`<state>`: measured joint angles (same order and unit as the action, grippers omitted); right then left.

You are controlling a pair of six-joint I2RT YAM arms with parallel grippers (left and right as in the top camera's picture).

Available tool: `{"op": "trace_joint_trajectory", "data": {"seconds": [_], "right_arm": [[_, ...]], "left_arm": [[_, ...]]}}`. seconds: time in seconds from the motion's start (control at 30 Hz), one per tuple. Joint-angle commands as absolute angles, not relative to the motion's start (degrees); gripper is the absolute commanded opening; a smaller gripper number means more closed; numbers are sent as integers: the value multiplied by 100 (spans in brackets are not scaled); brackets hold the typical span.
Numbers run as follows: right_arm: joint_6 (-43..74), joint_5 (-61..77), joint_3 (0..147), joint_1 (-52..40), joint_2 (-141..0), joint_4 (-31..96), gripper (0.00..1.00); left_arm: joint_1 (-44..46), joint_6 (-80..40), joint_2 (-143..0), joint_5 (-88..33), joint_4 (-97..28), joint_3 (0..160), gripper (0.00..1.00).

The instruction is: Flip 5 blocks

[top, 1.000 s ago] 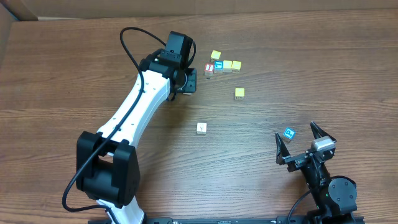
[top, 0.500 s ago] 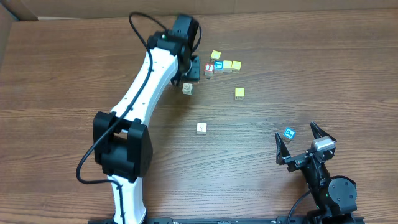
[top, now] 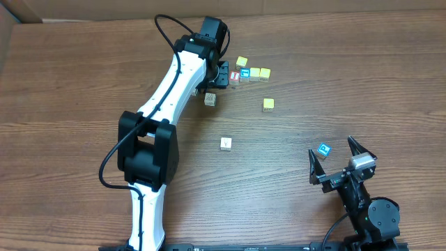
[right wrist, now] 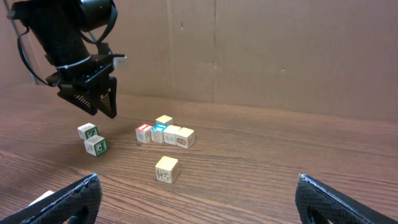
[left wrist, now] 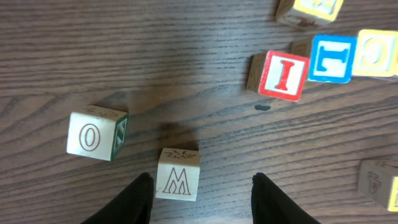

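- The left gripper [top: 221, 76] hangs over the far side of the table [top: 83, 84]. Its jaws are partly apart and it holds nothing.
- In the left wrist view the M block [left wrist: 178, 174] lies on the table in the gap between the two fingers [left wrist: 140, 199]. The right wrist view shows the gripper above it and not touching.
- The O block [left wrist: 93, 134] sits just beside the M block and does not touch it. It is cream with a dark O on top and has a green side face.
- The red block [left wrist: 283, 74], with an I on it, is the end of a short row [top: 255, 72] nearest the left gripper. A blue-faced cube and two yellowish ones follow it, and one more cube sits just behind the row.
- The yellow block [top: 268, 104] stands alone, nearer than the row and well apart from it.
- The cream block [top: 226, 143] stands alone near mid-table.
- The blue block [top: 324, 149] lies near the front right, between the right gripper's fingertips as seen from overhead. Its white letter is too small to read.
- The right gripper [right wrist: 199, 186] is held up at the near edge, spread wide and empty.
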<state>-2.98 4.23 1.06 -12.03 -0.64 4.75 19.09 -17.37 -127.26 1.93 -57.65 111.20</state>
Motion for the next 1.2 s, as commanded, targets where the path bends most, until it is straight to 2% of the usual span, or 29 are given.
{"op": "trace_joint_trajectory", "data": {"seconds": [0.0, 1.17], "right_arm": [[-305, 397, 47, -1181, -25, 454, 100], [-305, 397, 47, -1181, -25, 454, 100]], "left_arm": [[1872, -1625, -12827, 152, -5758, 11214, 45], [1905, -1372, -13340, 362, -5653, 11212, 42]]}}
